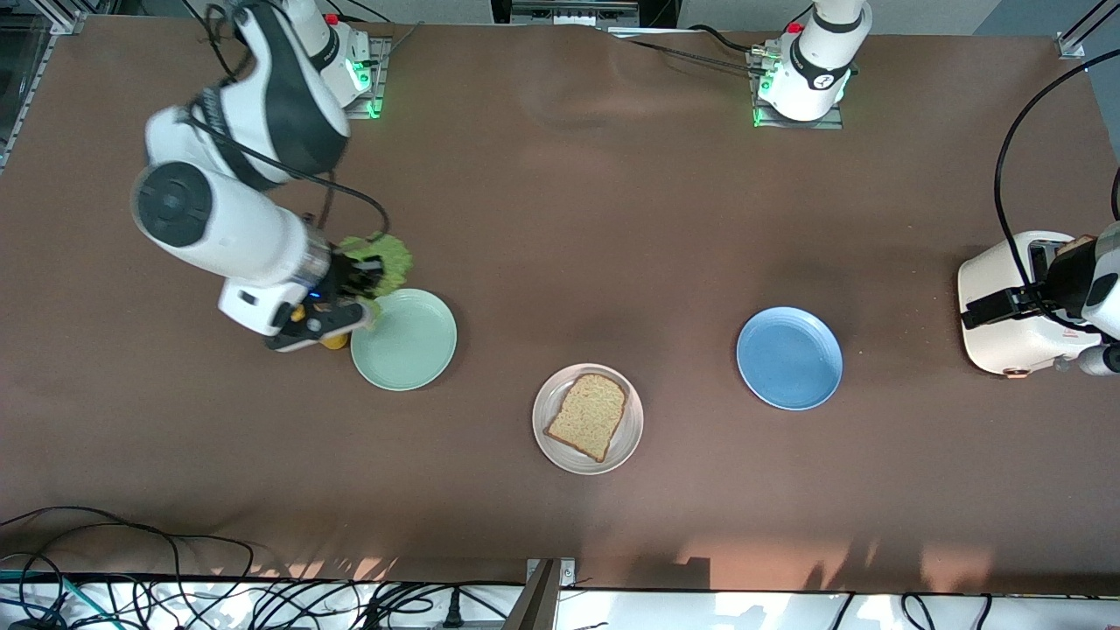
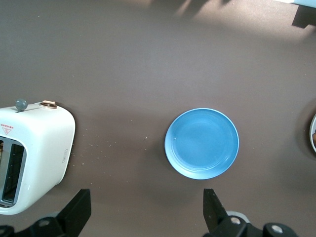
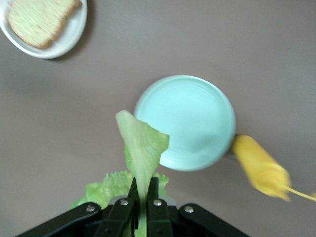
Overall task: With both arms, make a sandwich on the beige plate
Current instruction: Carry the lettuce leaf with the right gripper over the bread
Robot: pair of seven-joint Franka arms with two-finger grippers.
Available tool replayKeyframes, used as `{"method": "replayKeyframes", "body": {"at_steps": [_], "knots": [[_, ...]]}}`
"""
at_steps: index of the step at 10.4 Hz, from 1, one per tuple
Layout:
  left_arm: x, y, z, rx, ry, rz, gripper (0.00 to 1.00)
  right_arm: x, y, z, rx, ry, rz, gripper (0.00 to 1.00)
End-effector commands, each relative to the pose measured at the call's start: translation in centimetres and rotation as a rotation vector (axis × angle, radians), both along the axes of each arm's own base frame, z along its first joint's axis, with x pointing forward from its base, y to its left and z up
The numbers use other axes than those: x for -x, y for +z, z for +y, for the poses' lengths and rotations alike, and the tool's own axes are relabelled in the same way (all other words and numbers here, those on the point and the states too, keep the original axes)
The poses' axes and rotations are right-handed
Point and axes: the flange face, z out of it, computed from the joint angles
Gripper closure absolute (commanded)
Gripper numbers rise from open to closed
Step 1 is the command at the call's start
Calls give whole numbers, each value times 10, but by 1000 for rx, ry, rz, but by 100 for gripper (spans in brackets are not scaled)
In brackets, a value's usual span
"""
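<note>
Meanwhile, the right tool [image 3: 140,197] had its fingers pinched shut on a ruffled green lettuce leaf [image 3: 140,143], holding it up in the air over the brown tabletop [image 1: 560,219] just beside the rim of the mint-green plate [image 1: 405,339]. In the right wrist view the leaf hung from between the closed fingers, its tip overlapping the edge of that plate. A yellow object [image 3: 259,168], too blurred to name, lay on the tabletop touching the mint-green plate's rim.

The beige plate [image 1: 548,435] sat nearer to the front camera than both coloured plates, roughly between them, and carried one slice of pale bread with a brown crust lying flat.

The left tool [image 2: 148,210] hovered with its fingers spread wide and nothing between them, over the tabletop between the blue plate [image 2: 202,143] and a white toaster [image 2: 32,158] at the left arm's end. The blue plate and toaster stood well apart.
</note>
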Motion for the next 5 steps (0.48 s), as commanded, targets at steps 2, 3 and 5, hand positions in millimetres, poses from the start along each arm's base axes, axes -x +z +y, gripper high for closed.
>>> {"method": "replayKeyframes", "body": {"at_steps": [2,3,5], "knots": [[5,3,1,-20,-22,5,0,-13,-47,129,-43,-146,-37,100],[5,3,0,-20,-23,5,0,-8,-67,160,-59,-202,-69,100],[5,3,0,-20,-23,5,0,-12,-107,191,-106,-282,-126,100]]}}
